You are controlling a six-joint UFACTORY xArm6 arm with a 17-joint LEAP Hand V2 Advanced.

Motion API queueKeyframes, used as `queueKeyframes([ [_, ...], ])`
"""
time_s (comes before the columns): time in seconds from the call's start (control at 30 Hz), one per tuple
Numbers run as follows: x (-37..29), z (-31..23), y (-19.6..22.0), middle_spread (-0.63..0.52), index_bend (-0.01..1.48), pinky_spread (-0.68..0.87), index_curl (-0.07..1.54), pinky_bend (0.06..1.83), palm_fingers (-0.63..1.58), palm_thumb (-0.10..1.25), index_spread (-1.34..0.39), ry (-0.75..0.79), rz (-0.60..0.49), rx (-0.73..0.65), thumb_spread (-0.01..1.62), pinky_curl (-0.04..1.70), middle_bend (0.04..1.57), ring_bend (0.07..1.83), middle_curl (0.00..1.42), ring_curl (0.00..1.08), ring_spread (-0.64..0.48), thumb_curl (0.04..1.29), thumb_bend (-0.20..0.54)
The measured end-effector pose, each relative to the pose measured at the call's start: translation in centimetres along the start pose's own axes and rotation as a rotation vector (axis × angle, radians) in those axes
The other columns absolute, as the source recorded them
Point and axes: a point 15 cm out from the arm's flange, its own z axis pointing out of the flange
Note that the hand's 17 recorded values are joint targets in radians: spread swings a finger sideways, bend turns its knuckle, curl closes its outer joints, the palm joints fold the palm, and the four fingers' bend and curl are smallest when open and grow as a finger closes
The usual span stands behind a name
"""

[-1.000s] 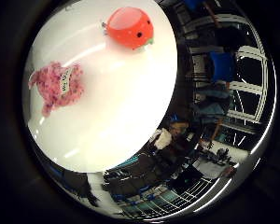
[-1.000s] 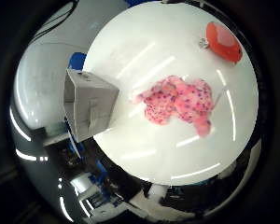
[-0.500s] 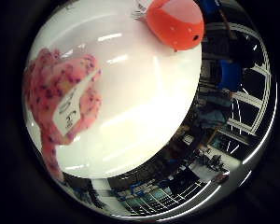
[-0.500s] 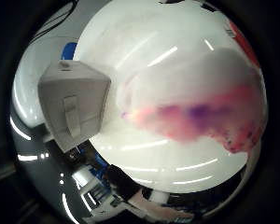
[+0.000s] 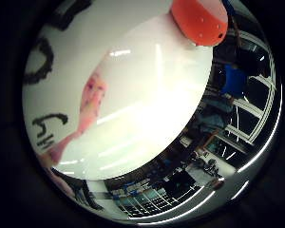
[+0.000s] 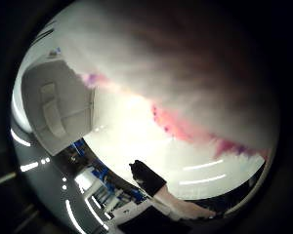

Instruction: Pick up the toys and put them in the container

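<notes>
The pink spotted plush toy (image 6: 195, 78) fills much of the thumb side view, so it is very close under the palm of my right hand. Its white label with black print (image 5: 52, 90) and a strip of pink fabric (image 5: 92, 95) cover one side of the little finger side view. An orange round toy (image 5: 199, 19) lies on the white round table (image 5: 152, 118), a short way from the plush. The grey box-shaped container (image 6: 56, 109) stands on the table beside the plush. A black-tipped finger of the hand shows at the bottom of the thumb side view.
The table's curved edge (image 6: 136, 161) runs close behind the container and the plush. Beyond it lie room furniture and blue chairs (image 5: 235, 78).
The palm has come down onto the pink plush: it grew from a small shape on the table to filling the views. The orange toy and the container have not moved on the table.
</notes>
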Motion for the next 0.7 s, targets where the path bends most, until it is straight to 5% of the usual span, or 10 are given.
queueKeyframes([
  [0.1, 0.2, 0.2, 1.0, -0.04, 0.12, 0.33, 0.19, 0.57, 0.35, 0.54, -0.29, 0.019, -0.004, -0.013, 0.98, 0.30, 0.33, 0.61, 0.36, 0.32, 0.10, 0.32, -0.011],
  [0.3, 0.7, -0.7, 2.0, -0.29, 0.28, -0.40, 0.27, 0.84, 1.10, 0.66, -0.37, 0.037, -0.003, 0.003, 1.01, 0.38, 0.73, 0.98, 0.56, 0.48, -0.29, 0.33, -0.018],
  [0.4, 1.6, -1.8, 2.5, -0.31, 0.50, -0.43, 0.38, 1.00, 1.26, 0.68, -0.40, 0.045, 0.007, 0.032, 1.02, 0.47, 0.86, 1.08, 0.66, 0.55, -0.31, 0.33, -0.019],
  [0.5, 2.3, -3.6, 3.2, -0.30, 0.86, -0.35, 0.59, 1.21, 1.17, 0.74, -0.38, 0.049, 0.017, 0.072, 1.04, 0.60, 1.04, 1.22, 0.80, 0.64, -0.30, 0.33, -0.006],
  [0.7, 4.0, -8.6, 5.7, -0.25, 1.09, -0.25, 0.75, 1.36, 1.07, 1.00, -0.27, 0.054, 0.036, 0.165, 1.09, 0.77, 1.21, 1.31, 0.91, 0.75, -0.28, 0.44, 0.049],
])
